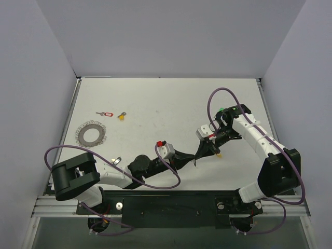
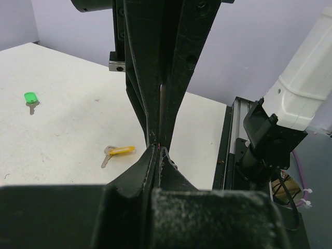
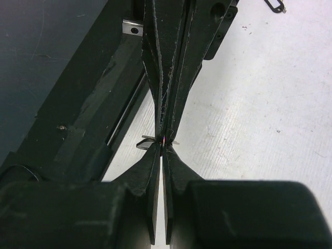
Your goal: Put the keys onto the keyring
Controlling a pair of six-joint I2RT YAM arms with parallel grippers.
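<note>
The keyring (image 1: 92, 134), a silvery coiled ring, lies flat at the left of the table. A red key (image 1: 105, 113) and a yellow key (image 1: 122, 116) lie just behind it. My left gripper (image 1: 196, 158) and right gripper (image 1: 206, 152) meet tip to tip above the table's middle. Both are shut on a small black-headed key (image 3: 146, 144), whose metal blade (image 3: 176, 142) sticks out sideways between the tips. In the left wrist view this key is edge-on and barely shows at the left gripper (image 2: 158, 151). A green key (image 2: 31, 98) and an orange-yellow key (image 2: 119, 152) lie beyond.
The green key (image 1: 221, 110) lies by the right arm's wrist. The orange-yellow key (image 1: 220, 154) sits just right of the joined tips. A small dark looped thing (image 3: 275, 4) lies on the table near the left arm. Purple cables loop off both arms.
</note>
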